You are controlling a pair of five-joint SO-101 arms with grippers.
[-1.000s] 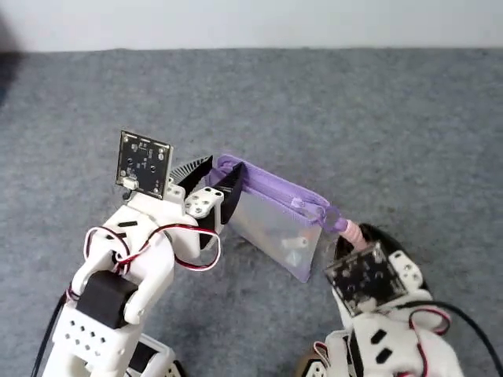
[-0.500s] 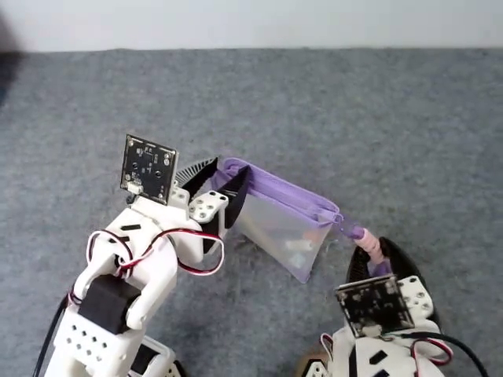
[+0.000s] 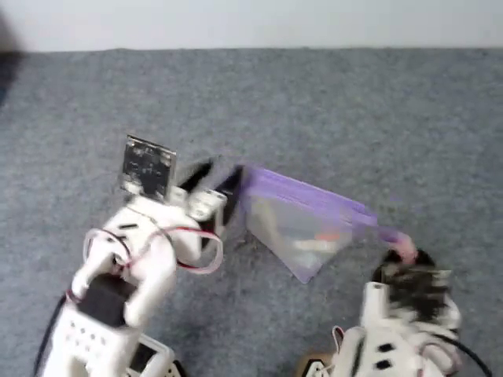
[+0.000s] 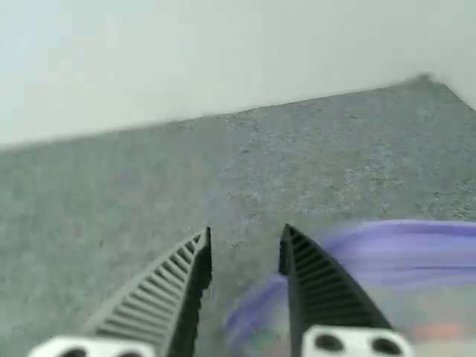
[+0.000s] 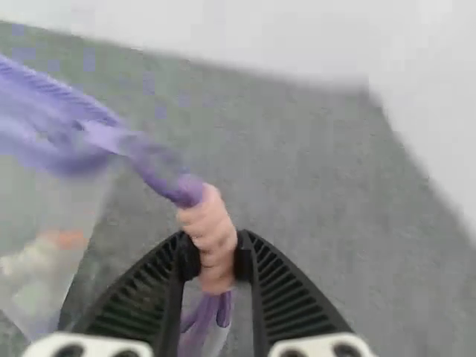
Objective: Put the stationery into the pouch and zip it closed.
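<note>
A clear pouch (image 3: 302,224) with a purple zip edge lies tilted between the two arms, and small orange and white stationery (image 3: 318,239) shows through its side. My left gripper (image 3: 220,181) stands at the pouch's left end. In the left wrist view that gripper (image 4: 245,242) is open, with the purple end of the pouch (image 4: 416,249) low between its fingers. My right gripper (image 3: 401,263) is at the right end, shut on the pink zipper pull (image 5: 212,223). The pull's purple cord runs back to the pouch (image 5: 44,245).
Grey felt-like table cover (image 3: 354,110) stretches wide beyond the pouch to a white wall (image 3: 251,23) at the back. Both arm bases crowd the near edge.
My right gripper has pulled the pink zipper pull to the right and toward the near edge. The pouch has slid right with it, its left end drawing out from the left gripper.
</note>
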